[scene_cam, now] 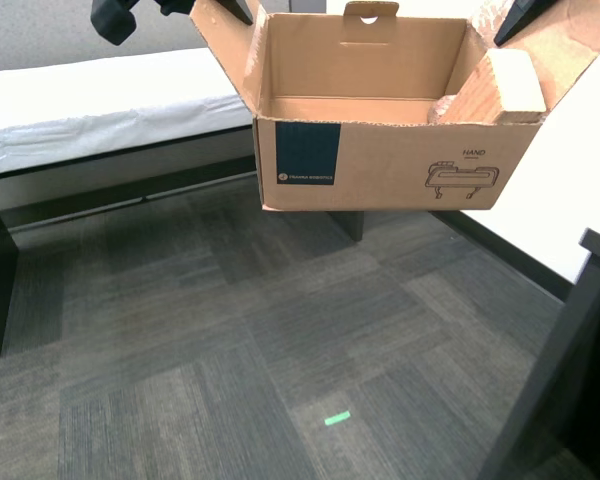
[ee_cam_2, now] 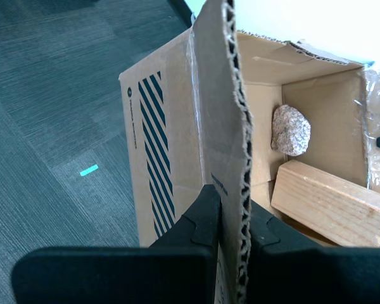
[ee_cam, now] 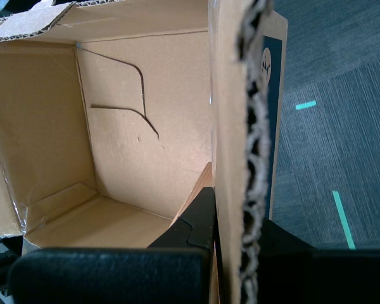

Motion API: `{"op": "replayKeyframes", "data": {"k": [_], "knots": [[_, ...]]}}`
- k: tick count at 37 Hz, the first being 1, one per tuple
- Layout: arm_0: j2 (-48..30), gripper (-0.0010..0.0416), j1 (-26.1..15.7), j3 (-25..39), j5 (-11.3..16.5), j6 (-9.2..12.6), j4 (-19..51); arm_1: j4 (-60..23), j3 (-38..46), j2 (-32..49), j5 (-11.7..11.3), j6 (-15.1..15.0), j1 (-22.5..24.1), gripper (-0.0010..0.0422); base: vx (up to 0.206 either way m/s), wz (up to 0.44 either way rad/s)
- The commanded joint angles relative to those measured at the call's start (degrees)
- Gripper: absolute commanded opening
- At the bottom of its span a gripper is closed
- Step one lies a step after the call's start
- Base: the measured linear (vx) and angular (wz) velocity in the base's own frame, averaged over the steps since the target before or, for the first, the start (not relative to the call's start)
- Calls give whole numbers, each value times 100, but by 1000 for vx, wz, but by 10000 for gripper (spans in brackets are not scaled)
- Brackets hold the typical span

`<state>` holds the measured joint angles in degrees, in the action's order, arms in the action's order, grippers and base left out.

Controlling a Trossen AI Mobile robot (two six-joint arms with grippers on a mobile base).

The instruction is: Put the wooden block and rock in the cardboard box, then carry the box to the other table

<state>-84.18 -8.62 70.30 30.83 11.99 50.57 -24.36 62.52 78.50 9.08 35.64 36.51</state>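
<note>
In the cardboard box (scene_cam: 400, 160), wooden block (scene_cam: 500, 90) tilted.

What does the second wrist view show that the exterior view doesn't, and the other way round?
Only the second wrist view shows the rock lying inside, and my second gripper clamped on a flap's corrugated edge.

Only the exterior view shows the box's teal label, the HAND drawing, and the white-sheeted table behind.

Both show the cardboard box held above the carpet, the wooden block inside it, and green floor tape.
</note>
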Motion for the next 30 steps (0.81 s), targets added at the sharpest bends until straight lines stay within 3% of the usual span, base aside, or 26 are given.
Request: {"op": "replayKeyframes", "data": {"k": [1, 10, 18, 23, 30], "knots": [[4, -1, -7, 11, 17, 0, -22, -4, 7, -4, -17, 85, 2, -1, 181, 190], [4, -1, -13, 11, 20, -20, -66, -175, 7, -4, -17, 79, 2, -1, 182, 248], [4, -1, -17, 13, 22, -7, -79, -319, 7, -4, -15, -306, -2, -1, 185, 341], [4, -1, -35, 13, 20, 142, -74, -352, 7, -4, -11, -645, -2, -1, 184, 381], [4, -1, -52, 11, 20, 249, -79, -398, 7, -4, -7, -835, -7, -1, 187, 403]]}}
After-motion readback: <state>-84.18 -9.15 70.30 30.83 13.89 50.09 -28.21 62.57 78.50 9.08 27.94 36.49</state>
